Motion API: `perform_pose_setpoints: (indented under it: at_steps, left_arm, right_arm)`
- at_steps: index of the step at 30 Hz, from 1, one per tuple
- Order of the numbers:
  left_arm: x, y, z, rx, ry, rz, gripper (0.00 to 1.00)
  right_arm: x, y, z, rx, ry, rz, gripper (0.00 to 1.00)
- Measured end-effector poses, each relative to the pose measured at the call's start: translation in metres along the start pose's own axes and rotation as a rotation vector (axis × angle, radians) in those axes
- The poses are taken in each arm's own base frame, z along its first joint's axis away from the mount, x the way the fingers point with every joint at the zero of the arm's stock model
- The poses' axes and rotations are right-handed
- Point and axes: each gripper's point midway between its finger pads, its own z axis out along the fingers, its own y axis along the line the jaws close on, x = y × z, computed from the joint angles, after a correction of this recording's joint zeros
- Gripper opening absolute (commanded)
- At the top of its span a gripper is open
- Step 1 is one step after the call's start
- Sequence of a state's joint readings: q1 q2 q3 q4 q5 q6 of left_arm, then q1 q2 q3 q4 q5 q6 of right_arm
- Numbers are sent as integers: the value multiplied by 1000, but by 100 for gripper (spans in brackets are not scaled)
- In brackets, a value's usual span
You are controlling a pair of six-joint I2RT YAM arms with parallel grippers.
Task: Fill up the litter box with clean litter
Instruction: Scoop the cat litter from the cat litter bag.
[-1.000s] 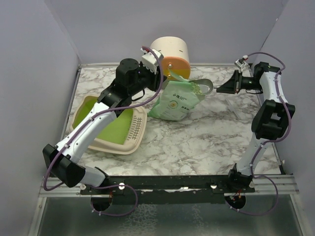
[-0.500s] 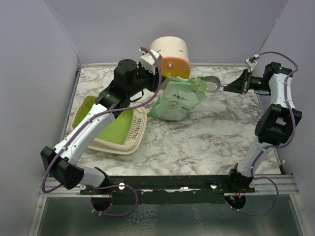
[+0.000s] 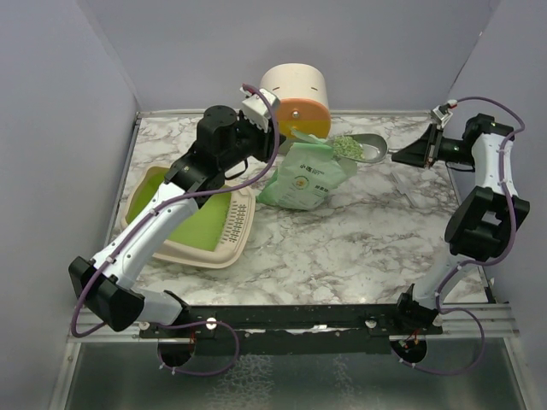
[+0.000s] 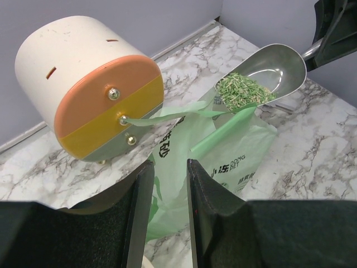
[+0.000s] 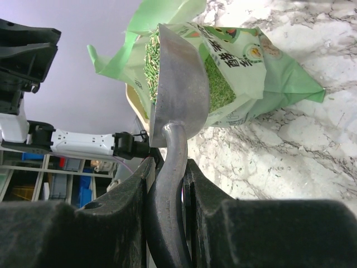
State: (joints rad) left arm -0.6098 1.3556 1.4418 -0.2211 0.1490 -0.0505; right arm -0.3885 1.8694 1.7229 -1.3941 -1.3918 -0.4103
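Observation:
The litter box (image 3: 198, 224), a cream tray with a lime-green inside and a slotted grid panel, lies at the left under my left arm. The mint-green litter bag (image 3: 306, 178) lies at mid back, also in the left wrist view (image 4: 234, 156) and the right wrist view (image 5: 262, 67). My left gripper (image 3: 278, 137) is part open and empty, near the bag. My right gripper (image 3: 402, 155) is shut on the handle of a grey metal scoop (image 3: 369, 147). The scoop (image 5: 178, 84) holds green litter (image 4: 240, 89) just above the bag's mouth.
A cream cylinder (image 3: 297, 92) with an orange, yellow and grey-green face lies at the back just behind the bag, close to my left gripper, as in the left wrist view (image 4: 83, 72). Grey walls close the table on three sides. Marble tabletop (image 3: 342, 248) lies in front.
My right gripper has drawn the scoop out of the bag with litter in it and pulled back to the right and up. The left gripper has hardly moved.

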Motion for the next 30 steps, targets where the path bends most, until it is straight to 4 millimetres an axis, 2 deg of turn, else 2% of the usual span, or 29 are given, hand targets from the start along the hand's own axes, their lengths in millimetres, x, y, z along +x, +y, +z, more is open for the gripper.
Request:
perform_pose_setpoints:
  at_steps: [5,16,25,30]
  left_arm:
    - [0,0,-3,-2,1,0,33]
    - [1,0,-6,-4,0,-5,33]
    - [5,-1,-11,-4,3,-12,33]
    - [5,-2,-12,-5,2,-19,33]
  right_arm:
    - [-2,10,-1,-9,-8,9,1]
    - [-23,42,-7,-8,-33,-56,1]
    - [-37,62,-10,-15,-50,-84,1]
    - [-38,68,-6,-30,-43,-66,1]
